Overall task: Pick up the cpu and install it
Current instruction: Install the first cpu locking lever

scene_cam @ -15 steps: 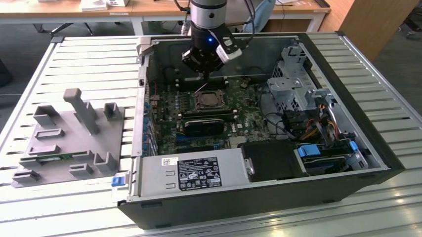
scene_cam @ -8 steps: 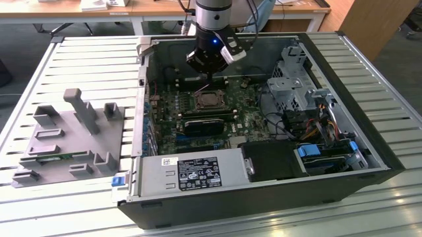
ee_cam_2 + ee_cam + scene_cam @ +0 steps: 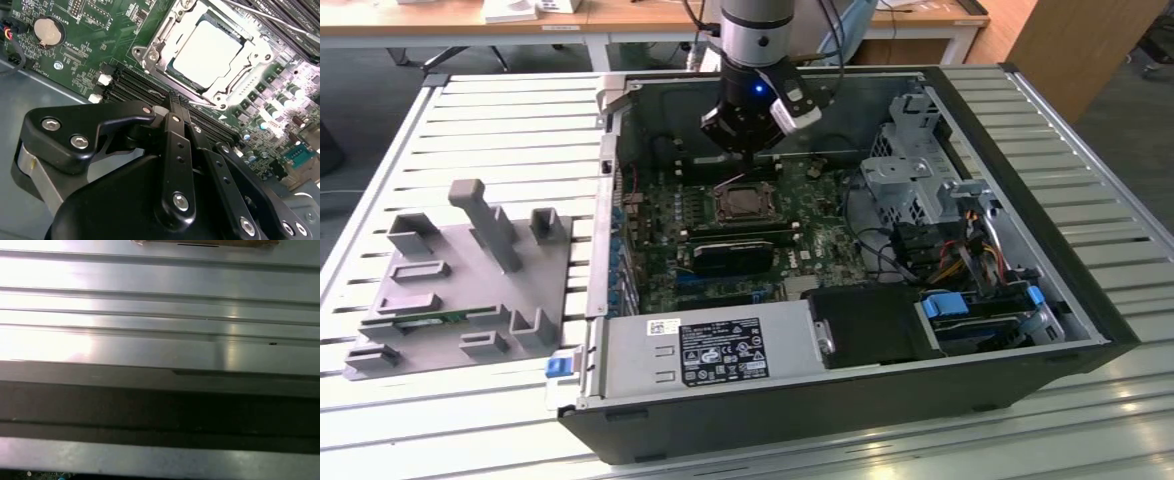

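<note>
While seated in the motherboard socket (image 3: pixel 197 52), the cpu (image 3: pixel 205 52), end effector (image 3: pixel 172 102) narrow, empty, above.

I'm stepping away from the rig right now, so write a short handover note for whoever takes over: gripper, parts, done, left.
Gripper: above the motherboard inside the open computer case, just behind the socket; in the second wrist view its fingers look closed together with nothing between them.
The cpu: lying flat in the socket, silver top up; also seen in the exterior view.
Done: the cpu is out of the gripper and placed in the socket.
Left: the socket's metal frame appears open around the chip; whether the chip is fully seated cannot be told.
The grey parts tray sits on the table at the exterior view's left.
</note>
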`<state>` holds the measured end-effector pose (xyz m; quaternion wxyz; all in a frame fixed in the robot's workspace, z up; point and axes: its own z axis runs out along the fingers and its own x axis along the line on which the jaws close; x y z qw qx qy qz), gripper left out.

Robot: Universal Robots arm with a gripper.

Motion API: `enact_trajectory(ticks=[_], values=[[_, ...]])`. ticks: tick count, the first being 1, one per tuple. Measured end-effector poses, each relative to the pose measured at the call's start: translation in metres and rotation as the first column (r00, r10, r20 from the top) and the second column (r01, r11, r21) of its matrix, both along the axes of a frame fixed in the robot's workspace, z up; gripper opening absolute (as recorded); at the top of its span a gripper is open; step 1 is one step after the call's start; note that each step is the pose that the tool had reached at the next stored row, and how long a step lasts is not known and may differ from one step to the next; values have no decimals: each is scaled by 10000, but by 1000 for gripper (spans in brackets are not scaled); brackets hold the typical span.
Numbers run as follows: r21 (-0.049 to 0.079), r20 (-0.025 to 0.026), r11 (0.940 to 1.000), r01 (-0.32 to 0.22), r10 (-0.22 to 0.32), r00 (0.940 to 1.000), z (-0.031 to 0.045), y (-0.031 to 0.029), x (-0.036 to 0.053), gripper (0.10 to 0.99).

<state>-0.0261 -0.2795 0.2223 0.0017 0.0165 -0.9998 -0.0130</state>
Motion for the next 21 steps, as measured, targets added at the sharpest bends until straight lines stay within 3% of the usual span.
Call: enact_trajectory(ticks=[7,15,21], values=[[-1,-94,10000,0,0,10000,-64,0,54,106],[3,-139,10000,1,-1,9999,-142,0,79,106],[19,-144,10000,0,0,9999,-195,0,86,106]])
